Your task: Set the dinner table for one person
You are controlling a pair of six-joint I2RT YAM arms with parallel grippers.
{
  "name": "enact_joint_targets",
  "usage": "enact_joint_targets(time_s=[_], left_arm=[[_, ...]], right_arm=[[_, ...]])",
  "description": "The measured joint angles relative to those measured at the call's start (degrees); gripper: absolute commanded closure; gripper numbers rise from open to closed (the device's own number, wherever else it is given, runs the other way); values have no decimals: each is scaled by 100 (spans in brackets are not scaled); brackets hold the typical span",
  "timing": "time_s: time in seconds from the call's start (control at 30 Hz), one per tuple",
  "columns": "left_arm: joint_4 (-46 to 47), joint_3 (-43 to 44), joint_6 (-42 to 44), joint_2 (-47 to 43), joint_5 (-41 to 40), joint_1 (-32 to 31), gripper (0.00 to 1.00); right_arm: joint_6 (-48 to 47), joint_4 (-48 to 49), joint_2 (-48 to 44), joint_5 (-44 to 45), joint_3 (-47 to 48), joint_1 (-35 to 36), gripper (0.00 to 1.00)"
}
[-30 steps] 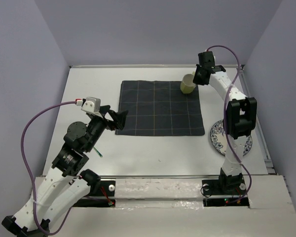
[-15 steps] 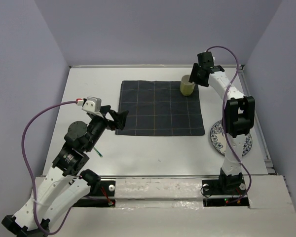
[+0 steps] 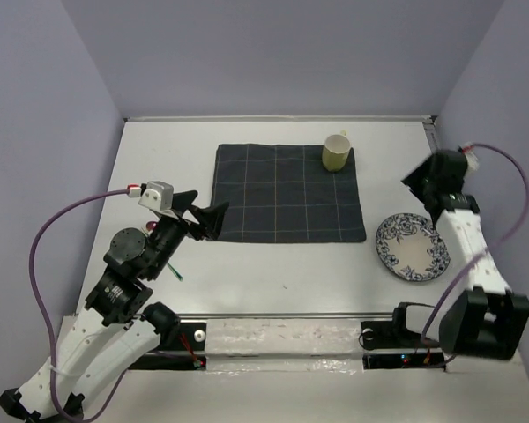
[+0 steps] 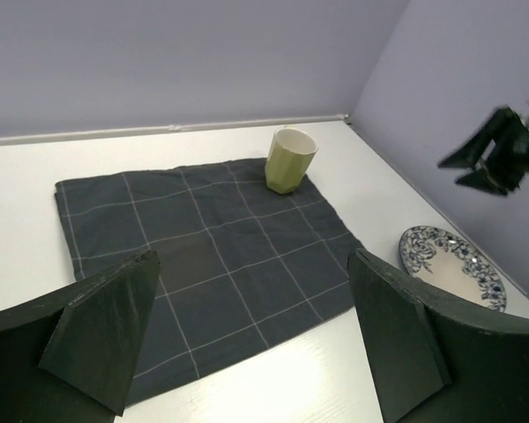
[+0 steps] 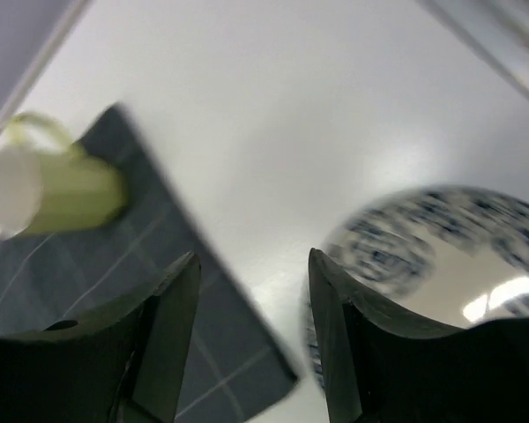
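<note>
Two end effectors hang over the white desk (image 3: 273,269), which fills the floor of the walled bay ahead of the arm bases. The left end effector (image 3: 208,210) is spread wide and empty, hovering at the near left corner of the dark checked mat (image 3: 286,189) lying flat mid-desk. The right end effector (image 5: 253,264) stands partly open with nothing between its fingers, raised to the right of the mat, beyond the blue-patterned plate (image 3: 412,248). The plate sits on bare desk just off the mat's near right corner. A pale green mug (image 3: 336,152) stands upright on the mat's far right corner.
</note>
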Motion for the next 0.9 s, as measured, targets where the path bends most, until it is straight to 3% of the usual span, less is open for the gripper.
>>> enact_joint_targets(time_s=[0.13, 0.27, 0.43, 0.57, 0.73, 0.9], left_arm=[[7, 0, 0, -146, -22, -210, 1], [-4, 0, 0, -203, -83, -437, 1], [-28, 0, 4, -345, -144, -625, 1], [-28, 0, 4, -404, -208, -785, 1], [-33, 0, 7, -431, -229, -909, 1], [-33, 0, 7, -457, -247, -951, 1]], right_arm=[[573, 83, -1615, -33, -1784, -1235, 46], [852, -339, -2057, -42, -2778, -2267, 32], [938, -785, -2186, 376, -2920, -3399, 22], [990, -859, -2181, 542, -2920, -3558, 9], [999, -841, -1812, 79, -2924, -3558, 10], [1049, -634, -1598, -833, -3353, -3556, 29]])
